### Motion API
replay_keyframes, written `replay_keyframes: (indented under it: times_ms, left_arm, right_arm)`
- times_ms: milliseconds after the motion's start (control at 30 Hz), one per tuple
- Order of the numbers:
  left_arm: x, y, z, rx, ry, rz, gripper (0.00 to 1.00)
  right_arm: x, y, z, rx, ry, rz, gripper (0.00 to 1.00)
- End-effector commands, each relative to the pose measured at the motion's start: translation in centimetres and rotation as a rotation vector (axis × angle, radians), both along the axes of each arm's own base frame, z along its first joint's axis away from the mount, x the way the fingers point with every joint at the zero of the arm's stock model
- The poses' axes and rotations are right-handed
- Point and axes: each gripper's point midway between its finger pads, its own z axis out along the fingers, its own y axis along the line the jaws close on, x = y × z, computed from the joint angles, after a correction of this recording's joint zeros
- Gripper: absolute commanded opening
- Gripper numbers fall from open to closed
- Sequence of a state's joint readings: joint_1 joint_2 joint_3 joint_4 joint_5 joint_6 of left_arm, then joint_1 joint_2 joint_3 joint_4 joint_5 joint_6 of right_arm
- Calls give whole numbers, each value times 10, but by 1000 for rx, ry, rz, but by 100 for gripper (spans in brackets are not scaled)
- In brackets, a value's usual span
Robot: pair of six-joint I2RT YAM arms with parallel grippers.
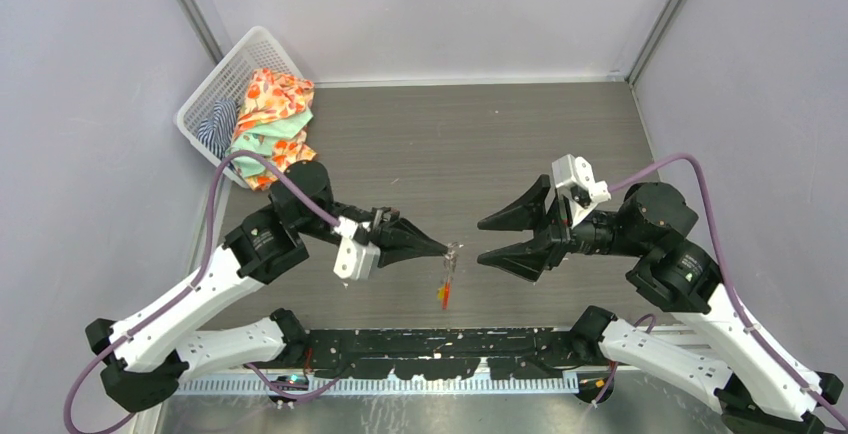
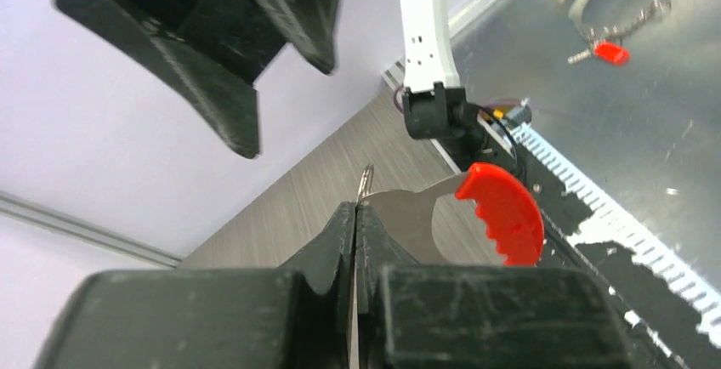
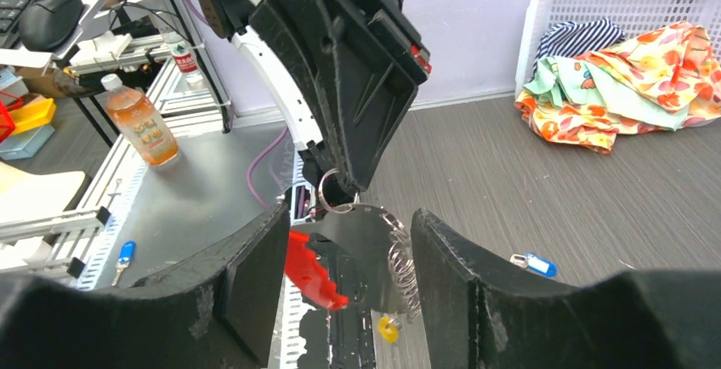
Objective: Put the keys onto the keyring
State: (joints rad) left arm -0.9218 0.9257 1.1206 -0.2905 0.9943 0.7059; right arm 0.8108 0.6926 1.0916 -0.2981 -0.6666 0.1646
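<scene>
Above the near edge's middle of the tabletop (image 1: 450, 144): two tools face each other tip to tip, a gap between them, raised off the grey wood-grain surface.
Left tool (image 1: 443, 247): fingers pressed together, clamped on the thin metal ring at the top of the keyring; the tool points toward the right edge.
Keyring (image 1: 450, 269): small grey metal ring-and-chain cluster with a flat red oval plastic tag (image 2: 502, 212); it hangs down from the left tool's tips, clear of the tabletop.
Ring (image 3: 327, 191): pinched edge-on between the left tool's tips, as the left wrist view shows.
Chain (image 3: 400, 263): dangles beside the red tag, below the ring.
Yellow-headed key (image 3: 388, 328): small metal key with a yellow-orange plastic head, hanging at the bottom of the cluster; how it is fastened cannot be told.
Blue-headed key (image 3: 534, 263): small metal key with a blue plastic head, lying flat on the tabletop, farther from the near edge than the keyring and well apart from it.
Right tool (image 1: 482, 241): fingers spread apart, gripping nothing; its tips stand just beside the keyring, facing the left tool.
Far left corner: white plastic lattice basket (image 1: 235, 74), tilted, holding orange-flowered, mint and striped cloths (image 1: 270, 119) that spill onto the tabletop.
</scene>
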Motion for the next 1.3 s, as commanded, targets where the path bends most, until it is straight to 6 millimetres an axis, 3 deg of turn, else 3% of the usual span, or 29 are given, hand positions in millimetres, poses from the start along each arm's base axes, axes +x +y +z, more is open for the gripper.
replay_keyframes:
  times_ms: [0,267,467,900,1133,1267]
  left_arm:
    - [3,-6,48,-119,147,39,0]
    - [13,-14,62,-137,294,88,0]
    - [19,-19,70,-139,346,106,0]
    - [20,-19,76,-146,352,109,0]
    - [20,-20,72,-136,357,106,0]
    - [20,-22,69,-127,362,104,0]
  right_arm:
    - [-7,3,13,53,-44,46,59]
    - [-7,0,25,108,-80,28,60]
    - [6,3,27,130,-84,-24,58]
    - [25,8,9,67,-48,-90,47]
    - [29,11,10,76,-43,-99,37]
    - [31,16,8,71,-26,-88,24]
